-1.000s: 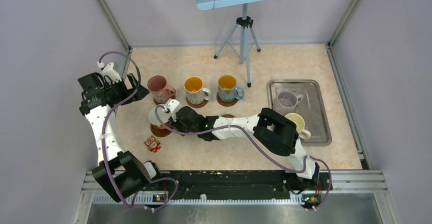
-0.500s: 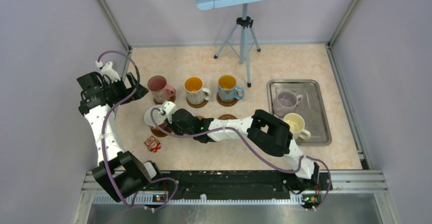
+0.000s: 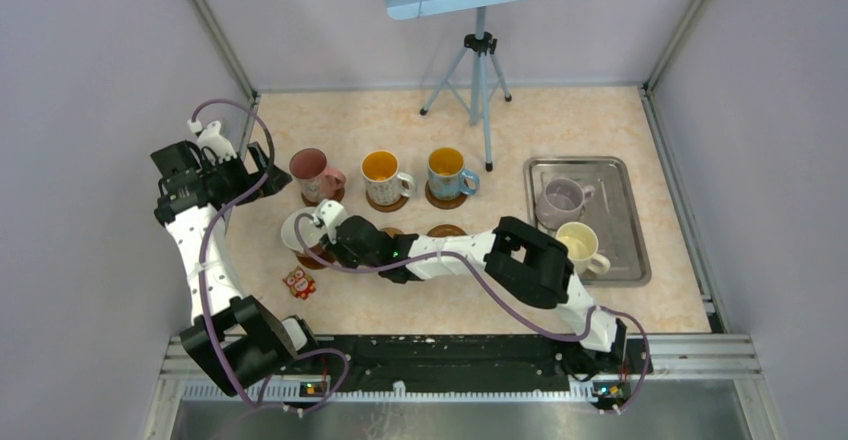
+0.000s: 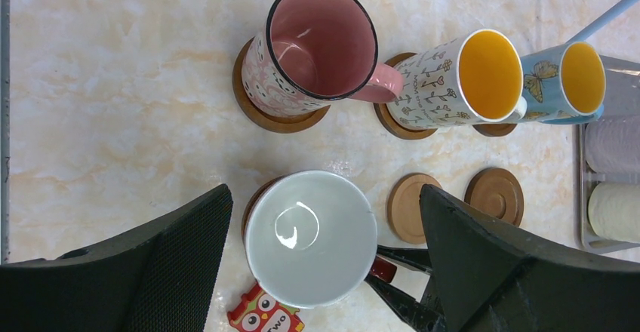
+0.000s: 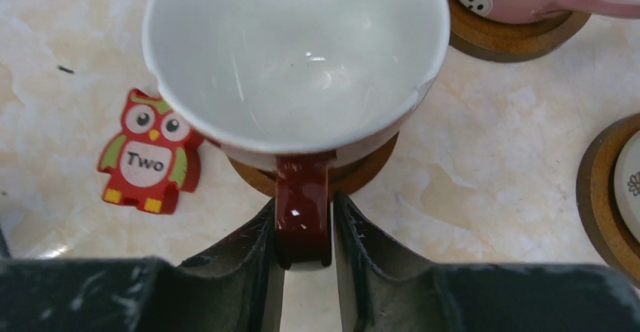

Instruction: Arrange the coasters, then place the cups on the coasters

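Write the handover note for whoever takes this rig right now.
Left hand: open, empty, above the mugs.
Right hand: fingers flank the handle of the red mug; whether they grip it cannot be told.
Done: pink mug, patterned mug and blue mug stand on back-row coasters; the red mug sits on the front-left coaster.
Left: two bare coasters wait in the front row; the lavender mug and cream mug are in the steel tray and should go on them.
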`<state>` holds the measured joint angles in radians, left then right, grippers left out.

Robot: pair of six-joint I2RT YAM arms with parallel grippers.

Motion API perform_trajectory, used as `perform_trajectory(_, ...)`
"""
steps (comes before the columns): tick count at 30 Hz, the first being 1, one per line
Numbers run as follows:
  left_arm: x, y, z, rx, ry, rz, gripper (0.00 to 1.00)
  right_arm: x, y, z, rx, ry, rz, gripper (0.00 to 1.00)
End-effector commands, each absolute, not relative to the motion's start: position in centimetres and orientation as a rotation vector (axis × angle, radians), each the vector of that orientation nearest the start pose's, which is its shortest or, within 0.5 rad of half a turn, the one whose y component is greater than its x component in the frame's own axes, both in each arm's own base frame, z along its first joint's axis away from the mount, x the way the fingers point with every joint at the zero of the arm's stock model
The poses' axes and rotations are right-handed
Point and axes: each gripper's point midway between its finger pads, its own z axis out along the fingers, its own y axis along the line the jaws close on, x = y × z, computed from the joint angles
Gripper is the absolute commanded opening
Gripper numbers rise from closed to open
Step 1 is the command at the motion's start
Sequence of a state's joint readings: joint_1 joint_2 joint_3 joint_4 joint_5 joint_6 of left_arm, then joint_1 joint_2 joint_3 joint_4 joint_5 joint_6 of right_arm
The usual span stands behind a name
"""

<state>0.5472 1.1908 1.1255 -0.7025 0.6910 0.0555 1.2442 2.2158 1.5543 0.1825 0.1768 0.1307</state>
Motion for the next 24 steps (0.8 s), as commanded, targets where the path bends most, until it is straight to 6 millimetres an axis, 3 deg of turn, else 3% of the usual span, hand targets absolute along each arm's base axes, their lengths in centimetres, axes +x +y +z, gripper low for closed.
perform_trajectory(1,31.6,6.3,23.9,-0.172,2.123,-0.452,0.99,21.7,59.2,12.1,-0.916,1.733,0.779,0.3)
perform_trajectory(11,31.4,6.2,23.8,-0.17,2.122,-0.452,0.99,20.9,58.7,12.0,-0.919,1.771,0.806,0.36)
perform_trajectory(16,31.3,6.1,23.9,-0.167,2.121,-0.451,0.99,20.5,57.8,12.4,-0.932,1.768,0.808,0.48)
perform_trajectory(20,31.3,6.0,23.9,-0.161,2.121,-0.46,0.99,20.2,57.0,13.8,-0.954,1.742,0.814,0.58)
perform_trajectory(24,31.2,5.7,24.0,-0.135,2.12,-0.476,0.99,19.5,55.5,15.3,-1.008,1.711,0.832,0.62)
